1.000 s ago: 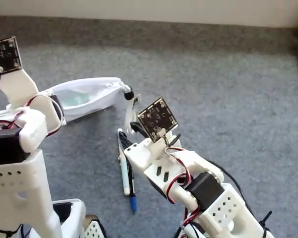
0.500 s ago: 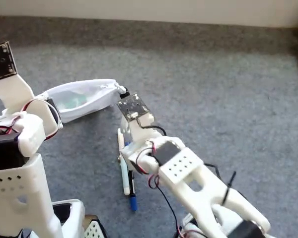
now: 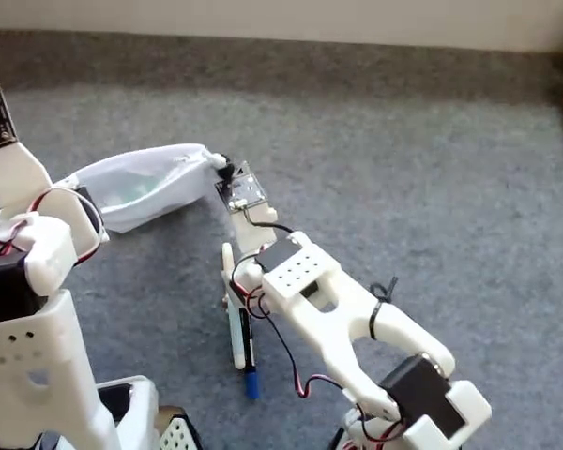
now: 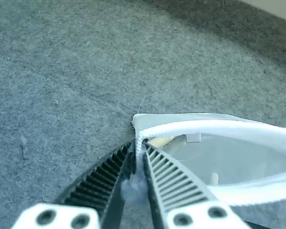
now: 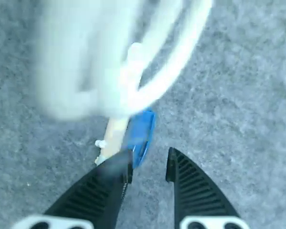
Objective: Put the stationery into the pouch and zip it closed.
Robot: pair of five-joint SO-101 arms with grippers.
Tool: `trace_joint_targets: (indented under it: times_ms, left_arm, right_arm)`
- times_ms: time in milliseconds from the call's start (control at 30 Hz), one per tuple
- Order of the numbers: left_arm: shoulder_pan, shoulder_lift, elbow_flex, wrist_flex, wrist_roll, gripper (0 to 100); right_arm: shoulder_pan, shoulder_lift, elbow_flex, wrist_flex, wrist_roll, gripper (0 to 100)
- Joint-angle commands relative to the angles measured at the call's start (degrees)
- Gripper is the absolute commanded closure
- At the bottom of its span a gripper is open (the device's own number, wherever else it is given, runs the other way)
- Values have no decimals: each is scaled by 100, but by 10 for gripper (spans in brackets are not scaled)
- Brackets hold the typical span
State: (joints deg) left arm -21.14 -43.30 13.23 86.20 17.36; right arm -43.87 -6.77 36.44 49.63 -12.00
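Nearest the arm bases, I see two pens (image 3: 240, 330) lying side by side on the grey carpet (image 3: 432, 187), partly under the right arm. The right gripper (image 5: 148, 160) sits low over the pens. Its jaws are parted with nothing between them, and a blue-and-pale item (image 5: 139, 133) lies just ahead of one jaw. At one end of the white pouch, the left gripper (image 4: 138, 145) is clamped tight on the corner fabric. The pouch mouth gapes open.
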Motion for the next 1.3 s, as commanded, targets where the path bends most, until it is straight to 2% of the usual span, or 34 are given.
trace_joint_targets:
  times_ms: [0,367,633,967,1133,1267]
  left_arm:
    - [-163,4,40,-35,-18,994]
    - [-163,4,92,-35,-18,994]
    - [-163,4,145,-44,-18,994]
    - [-163,4,154,-44,-18,994]
    - [-163,4,154,-44,-18,994]
    - [-163,4,154,-35,-18,994]
  right_arm:
    - [57,57,-426,-119,-53,882]
    - [4,954,-927,-119,-53,882]
    - [-259,1007,-901,-119,-53,882]
    - [-251,1007,-892,-92,-18,884]
    - [-251,1015,-892,-92,0,962]
    - [-251,1007,-875,22,0,978]
